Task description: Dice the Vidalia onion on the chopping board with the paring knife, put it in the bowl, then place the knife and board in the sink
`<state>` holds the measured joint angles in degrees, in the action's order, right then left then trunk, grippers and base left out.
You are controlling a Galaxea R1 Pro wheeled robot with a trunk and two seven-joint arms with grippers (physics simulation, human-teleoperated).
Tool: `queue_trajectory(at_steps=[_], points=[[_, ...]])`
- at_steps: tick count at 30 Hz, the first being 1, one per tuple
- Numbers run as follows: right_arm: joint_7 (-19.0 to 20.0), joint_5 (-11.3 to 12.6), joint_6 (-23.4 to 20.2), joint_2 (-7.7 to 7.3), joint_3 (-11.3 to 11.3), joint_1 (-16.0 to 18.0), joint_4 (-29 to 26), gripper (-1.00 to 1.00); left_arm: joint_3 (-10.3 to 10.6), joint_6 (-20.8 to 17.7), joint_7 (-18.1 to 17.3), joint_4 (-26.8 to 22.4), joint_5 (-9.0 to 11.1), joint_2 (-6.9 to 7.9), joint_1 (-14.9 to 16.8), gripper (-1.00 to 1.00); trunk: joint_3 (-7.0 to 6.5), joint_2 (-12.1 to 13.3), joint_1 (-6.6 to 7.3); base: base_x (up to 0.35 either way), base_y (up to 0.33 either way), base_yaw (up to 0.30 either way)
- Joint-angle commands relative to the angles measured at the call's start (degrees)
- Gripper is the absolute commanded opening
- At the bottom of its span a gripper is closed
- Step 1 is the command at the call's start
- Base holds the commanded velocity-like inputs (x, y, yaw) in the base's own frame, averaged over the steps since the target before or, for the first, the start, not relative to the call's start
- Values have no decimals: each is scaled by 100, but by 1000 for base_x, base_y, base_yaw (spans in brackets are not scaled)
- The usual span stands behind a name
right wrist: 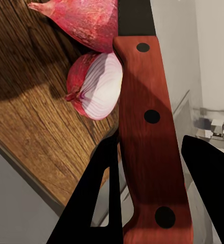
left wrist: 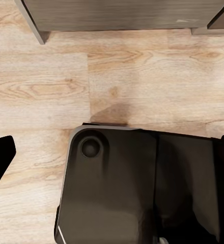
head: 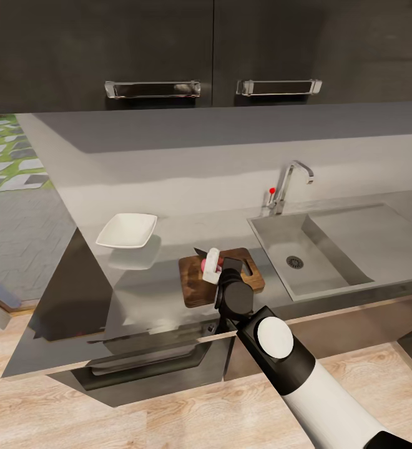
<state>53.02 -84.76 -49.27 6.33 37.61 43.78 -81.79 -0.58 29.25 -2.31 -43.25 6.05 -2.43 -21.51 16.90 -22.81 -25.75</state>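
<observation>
Right gripper: our right gripper point(right wrist: 151, 168) has its dark fingers pinched on the red-orange riveted handle of the slim paring knife point(right wrist: 151, 117); in the head view it hangs over the middle of the board.

Left gripper: our left gripper point(left wrist: 112, 152) shows only as two dark fingertips at opposite edges of its wrist view, spread wide with nothing between them, looking down on the pale wooden floor point(left wrist: 40, 86) and the robot's dark base point(left wrist: 117, 188).

Onion: the pinkish-red Vidalia onion point(right wrist: 91, 84) lies on the rectangular dark brown wooden chopping board point(head: 196, 280) as two halves, one showing its white ringed cut face point(right wrist: 104, 84), the other with its red skin towards us. No dice yet, so we judge the cutting barely begun.

Key relation: the halves lie right against one side of the knife where the handle meets the dark blade, the cut half beside the top of the handle. The knife's long axis runs on past them, away from the gripper. We judge the next cut needs the blade shifted sideways onto a half and pressed down; the right arm is the nearer one.

Bowl: the small white squarish bowl point(head: 127, 230) stands empty on the glossy grey countertop point(head: 168, 181), apart from the board on its left.

Sink: the stainless steel basin point(head: 312, 249) lies to the board's right, nothing in it that we can see.
</observation>
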Motion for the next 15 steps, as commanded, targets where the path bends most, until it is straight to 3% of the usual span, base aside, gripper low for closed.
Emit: queue_trajectory(at_steps=[1,15], points=[[59,-58,-15,0,10,8,-1,-100,-6,3,-24,-8,46,-3,-3,100,10,-11,-4,0,0,0],[59,-58,-16,2,10,8,5,-100,-5,2,-24,-8,46,-3,-3,100,10,-11,-4,0,0,0]])
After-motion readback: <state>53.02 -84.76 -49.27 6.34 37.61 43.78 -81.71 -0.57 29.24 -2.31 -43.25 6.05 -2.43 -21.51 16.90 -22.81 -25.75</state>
